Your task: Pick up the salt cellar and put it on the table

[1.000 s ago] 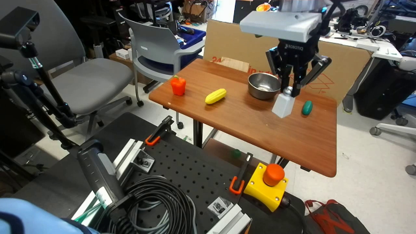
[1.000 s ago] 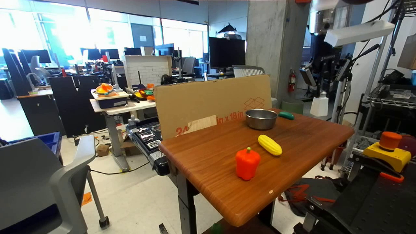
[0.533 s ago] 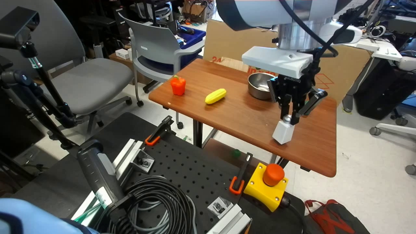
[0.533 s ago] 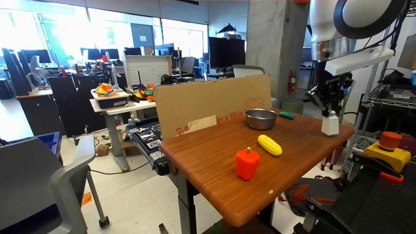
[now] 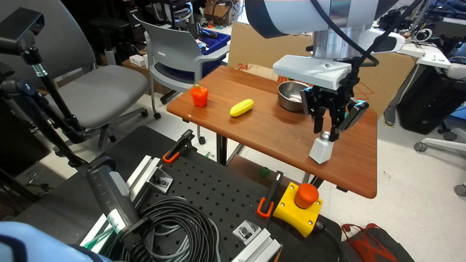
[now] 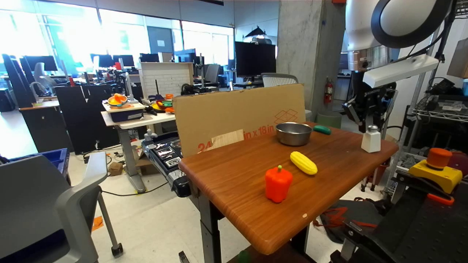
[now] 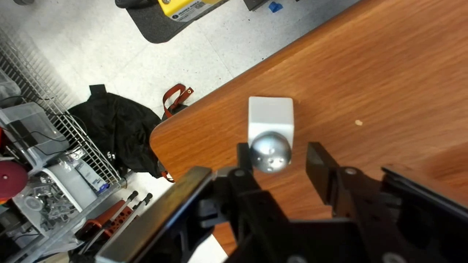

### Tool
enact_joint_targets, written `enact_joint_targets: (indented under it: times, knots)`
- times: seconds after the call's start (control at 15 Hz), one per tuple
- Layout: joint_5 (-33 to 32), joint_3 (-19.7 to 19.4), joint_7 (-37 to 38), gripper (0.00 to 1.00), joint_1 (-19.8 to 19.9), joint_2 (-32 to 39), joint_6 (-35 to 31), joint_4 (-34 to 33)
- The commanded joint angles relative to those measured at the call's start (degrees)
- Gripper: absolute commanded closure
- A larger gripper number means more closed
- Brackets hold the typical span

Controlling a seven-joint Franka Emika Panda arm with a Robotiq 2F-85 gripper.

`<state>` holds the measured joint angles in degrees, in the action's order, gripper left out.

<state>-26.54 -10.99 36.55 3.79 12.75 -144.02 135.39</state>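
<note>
1. Closest in an exterior view is a black perforated board, with a coil of black cable lying on it and a yellow box with a round orange button at its edge.
2. Past the board stands the rectangular table, its smooth wooden top reddish-brown, its legs dark.
3. On that top, near the front long edge and a rounded corner, the salt cellar, a white, tapering, four-sided shaker with a silver perforated metal cap, stands upright, base on the wood.
4. The black Robotiq gripper is over it, fingers parted wider than the cap. In the wrist view one finger is just beside the cap, touching or not I cannot tell; wood shows between the cap and the opposite finger.
5. Farther back lie a yellow oblong ridged object and, near the table's end, an orange-red bell pepper with a green stem.
6. A round steel bowl sits toward the rear, a green oblong object near it.
7. Behind the table stands a brown cardboard panel with red printing.
</note>
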Motion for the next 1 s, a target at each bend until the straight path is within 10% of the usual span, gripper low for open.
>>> enact_joint_targets:
  times: [0.0, 0.2, 0.53, 0.93]
  knots:
    - [1.46, 0.07, -2.80, 0.23, -1.13, -2.00, 1.02, 0.52]
    - [5.87, 2.37, -9.90, 0.02, -1.32, -8.22, 1.48, 3.08]
    - [26.41, 8.48, -28.22, 0.00, -3.04, -22.42, 5.28, 7.16]
    - [24.82, 9.30, -26.10, 0.00, -2.51, -22.25, 5.50, 6.73]
